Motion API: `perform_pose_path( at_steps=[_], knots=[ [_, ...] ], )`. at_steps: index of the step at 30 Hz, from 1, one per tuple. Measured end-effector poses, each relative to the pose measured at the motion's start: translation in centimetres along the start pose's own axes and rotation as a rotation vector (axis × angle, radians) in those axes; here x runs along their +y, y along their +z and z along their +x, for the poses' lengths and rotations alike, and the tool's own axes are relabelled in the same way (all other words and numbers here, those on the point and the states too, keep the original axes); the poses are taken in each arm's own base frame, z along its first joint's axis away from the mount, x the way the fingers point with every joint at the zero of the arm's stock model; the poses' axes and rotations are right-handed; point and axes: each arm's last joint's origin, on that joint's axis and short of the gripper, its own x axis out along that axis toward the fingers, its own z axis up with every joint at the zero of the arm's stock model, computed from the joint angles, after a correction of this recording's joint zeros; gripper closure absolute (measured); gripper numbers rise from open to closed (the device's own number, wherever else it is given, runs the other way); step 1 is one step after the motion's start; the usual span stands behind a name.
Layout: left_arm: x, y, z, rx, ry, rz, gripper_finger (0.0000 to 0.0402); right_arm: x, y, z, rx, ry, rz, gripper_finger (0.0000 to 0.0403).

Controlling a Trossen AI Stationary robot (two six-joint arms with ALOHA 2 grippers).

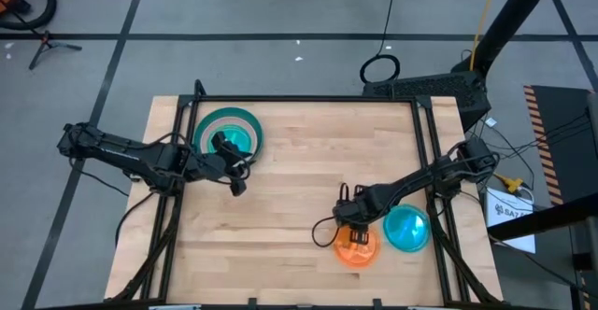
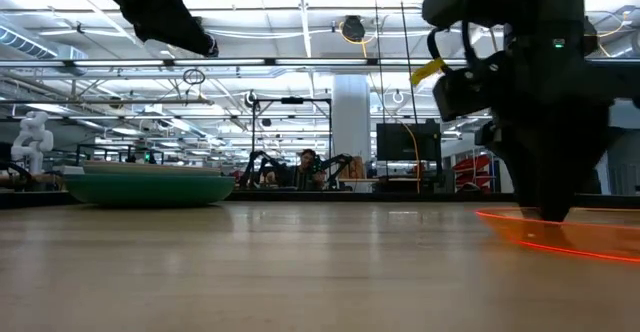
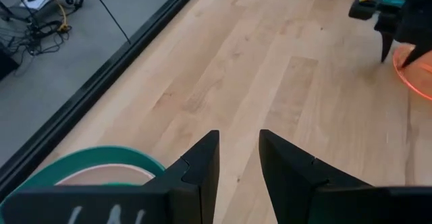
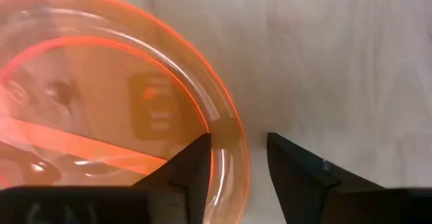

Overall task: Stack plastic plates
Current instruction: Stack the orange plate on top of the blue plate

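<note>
the pale wooden bench (image 1: 290, 189) carried a stack of round opaque green and teal plastic plates (image 1: 229, 131) at its far left, under the left claw (image 1: 234, 165), which hung part open and empty. near the right edge a translucent blue plate (image 1: 407, 228) lay beside a translucent orange plate (image 1: 356, 246). the right claw (image 4: 236, 158) straddled the orange rim, not yet clamped; a shallow bite could let the slick rim slip or skid away.
</note>
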Motion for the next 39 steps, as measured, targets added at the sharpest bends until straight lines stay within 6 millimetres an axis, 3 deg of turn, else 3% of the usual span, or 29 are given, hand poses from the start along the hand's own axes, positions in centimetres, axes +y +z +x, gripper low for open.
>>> perform_pose_path(
  at_steps=[14, 23, 31, 39],
  knots=[
    [0.0, 0.3, 0.0, -0.027, 0.007, 0.011, 0.0289, -1.2, 1.2, -0.2, -0.037, 0.015, 0.005, 0.0392],
    [0.0, 0.3, 0.0, -0.029, 0.009, 0.01, 0.0289, -2.0, 1.6, -0.8, -0.081, 0.0, -0.015, 0.0401],
    [-0.1, 0.5, 0.0, -0.047, 0.004, 0.006, 0.0289, -3.1, 2.1, -4.7, -0.336, -0.159, -0.072, 0.0402],
    [-0.4, 1.3, -0.1, -0.121, -0.039, 0.022, 0.0289, -3.4, 3.6, -8.3, -0.694, -0.446, -0.155, 0.0402]
  ],
)
